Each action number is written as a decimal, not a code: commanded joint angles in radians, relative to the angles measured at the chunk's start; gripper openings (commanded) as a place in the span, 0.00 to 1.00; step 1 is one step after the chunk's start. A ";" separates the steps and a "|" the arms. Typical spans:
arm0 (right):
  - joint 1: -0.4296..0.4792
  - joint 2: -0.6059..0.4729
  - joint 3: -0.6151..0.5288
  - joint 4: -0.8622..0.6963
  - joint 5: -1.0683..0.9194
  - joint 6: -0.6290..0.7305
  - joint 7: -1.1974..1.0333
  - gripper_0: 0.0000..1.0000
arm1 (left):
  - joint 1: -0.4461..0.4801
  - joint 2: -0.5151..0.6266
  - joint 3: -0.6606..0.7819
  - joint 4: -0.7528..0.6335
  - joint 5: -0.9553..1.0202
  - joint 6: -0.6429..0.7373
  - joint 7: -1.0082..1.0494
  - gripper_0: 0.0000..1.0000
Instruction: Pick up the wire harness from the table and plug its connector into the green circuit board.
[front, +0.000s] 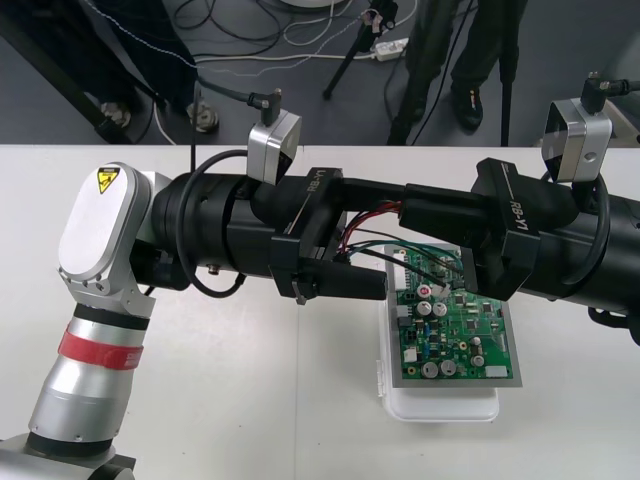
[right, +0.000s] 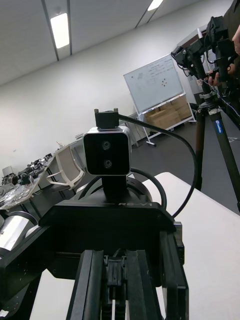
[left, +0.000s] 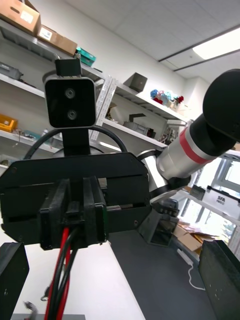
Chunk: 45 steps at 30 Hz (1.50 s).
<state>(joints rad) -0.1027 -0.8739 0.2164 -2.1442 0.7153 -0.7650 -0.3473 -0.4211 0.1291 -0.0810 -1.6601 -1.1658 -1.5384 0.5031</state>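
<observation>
Above the green circuit board (front: 462, 330) on its white base (front: 440, 408), the two grippers meet nose to nose. My right gripper (front: 408, 212) comes in from the right and is shut on the harness plug (right: 116, 272). In the left wrist view the same right gripper (left: 75, 212) holds the plug, with red and black wires (left: 62, 265) hanging below it. The wires (front: 372, 218) loop towards the left gripper and down to the board's far edge. My left gripper (front: 392, 240) is open, one finger above and one below the right gripper's tips and the wires.
The board lies right of the table's middle, under the right gripper's body. The left arm's silver link with its red ring (front: 98, 345) rises at the front left. Bare table spreads in front of the left forearm. Dark floor with cables and tripod legs lies beyond the far edge.
</observation>
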 joint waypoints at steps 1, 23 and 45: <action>-0.029 0.019 0.014 -0.031 0.003 0.009 -0.055 0.00 | -0.056 0.047 -0.034 -0.012 0.018 -0.032 -0.048 1.00; -0.009 0.023 0.012 -0.034 0.004 0.009 -0.047 0.00 | -0.099 0.158 -0.092 -0.012 0.078 0.057 -0.029 1.00; 0.044 0.055 0.011 -0.034 0.004 0.009 -0.004 0.00 | -0.134 0.191 -0.095 -0.012 0.080 0.162 -0.008 1.00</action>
<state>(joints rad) -0.0708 -0.8412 0.2166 -2.1443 0.7156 -0.7649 -0.3471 -0.5105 0.2861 -0.1556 -1.6599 -1.1027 -1.4284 0.5032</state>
